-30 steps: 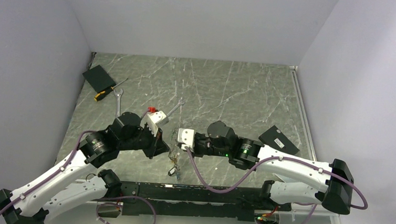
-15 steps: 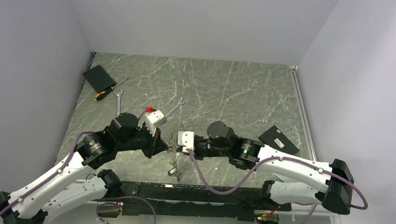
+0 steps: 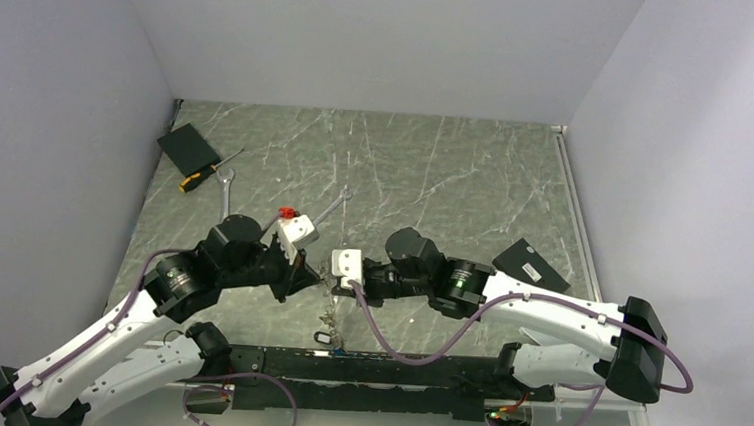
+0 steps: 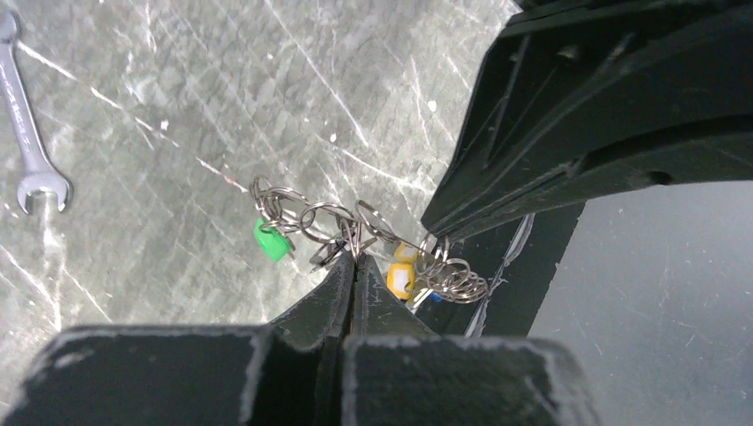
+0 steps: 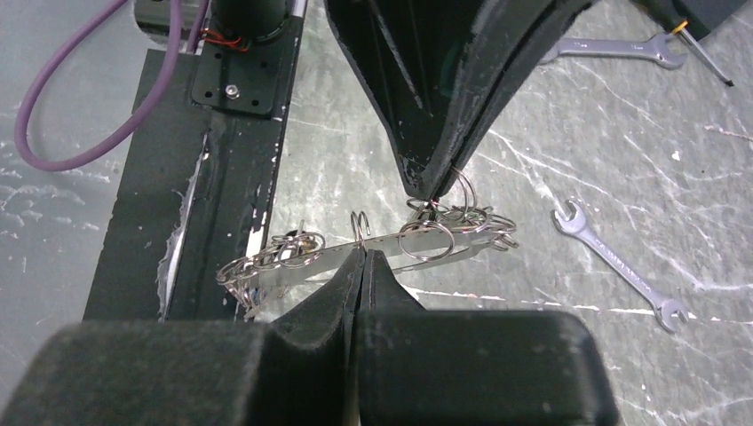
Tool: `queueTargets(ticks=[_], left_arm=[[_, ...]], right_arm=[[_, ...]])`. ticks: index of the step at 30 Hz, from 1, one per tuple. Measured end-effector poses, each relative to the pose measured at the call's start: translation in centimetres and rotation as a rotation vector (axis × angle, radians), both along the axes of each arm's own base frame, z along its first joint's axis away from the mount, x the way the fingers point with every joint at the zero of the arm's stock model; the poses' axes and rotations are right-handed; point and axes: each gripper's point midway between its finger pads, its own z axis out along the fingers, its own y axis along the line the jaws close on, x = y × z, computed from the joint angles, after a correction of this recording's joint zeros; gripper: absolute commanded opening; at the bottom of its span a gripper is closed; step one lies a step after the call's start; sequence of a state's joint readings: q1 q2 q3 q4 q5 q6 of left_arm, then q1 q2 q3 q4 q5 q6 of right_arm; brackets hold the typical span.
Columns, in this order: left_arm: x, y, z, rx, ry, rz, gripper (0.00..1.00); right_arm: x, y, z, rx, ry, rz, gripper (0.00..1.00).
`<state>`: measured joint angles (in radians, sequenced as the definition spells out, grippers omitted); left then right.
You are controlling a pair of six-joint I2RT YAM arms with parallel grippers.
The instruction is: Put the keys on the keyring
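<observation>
Left gripper [image 4: 353, 263] and right gripper [image 5: 362, 259], tips meeting at lower centre of the top view, each pinched closed on the keyring [image 4: 306, 216] strung between them. Keys [image 4: 272, 240] with green and yellow heads hang from it.

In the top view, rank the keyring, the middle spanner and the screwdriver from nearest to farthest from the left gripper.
1. The keyring, pinched in the left gripper.
2. The middle spanner, behind it.
3. The screwdriver, far back left.

Left claw [image 4: 353, 271] and right claw [image 5: 364, 262], both closed
</observation>
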<state>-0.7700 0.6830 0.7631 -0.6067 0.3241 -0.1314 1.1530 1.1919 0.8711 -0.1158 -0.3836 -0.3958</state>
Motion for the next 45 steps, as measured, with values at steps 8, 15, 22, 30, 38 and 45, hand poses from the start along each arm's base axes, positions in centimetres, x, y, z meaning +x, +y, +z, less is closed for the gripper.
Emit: queueTargets(ticks=[8, 15, 22, 30, 38, 45], left_arm=[[0.5, 0.3, 2.4, -0.081, -0.19, -0.02, 0.0], [1.6, 0.1, 1.5, -0.039, -0.284, -0.044, 0.0], [2.2, -0.2, 1.3, -0.007, -0.405, -0.112, 0.0], [2.4, -0.6, 1.8, 0.001, -0.473, -0.158, 0.0], [2.5, -0.4, 1.7, 0.022, -0.511, -0.181, 0.0], [2.3, -0.9, 0.4, 0.059, -0.485, -0.225, 0.0]], right_arm=[[1.8, 0.2, 0.9, 0.016, 0.03, -0.065, 0.0], [3.2, 0.3, 2.0, 0.039, 0.045, -0.098, 0.0], [3.3, 0.9, 3.3, 0.058, 0.052, -0.072, 0.0], [3.6, 0.8, 2.7, 0.042, 0.072, -0.068, 0.0], [4.5, 0.4, 2.6, 0.04, 0.074, -0.095, 0.0], [4.6, 0.0, 2.1, 0.02, 0.086, -0.103, 0.0]])
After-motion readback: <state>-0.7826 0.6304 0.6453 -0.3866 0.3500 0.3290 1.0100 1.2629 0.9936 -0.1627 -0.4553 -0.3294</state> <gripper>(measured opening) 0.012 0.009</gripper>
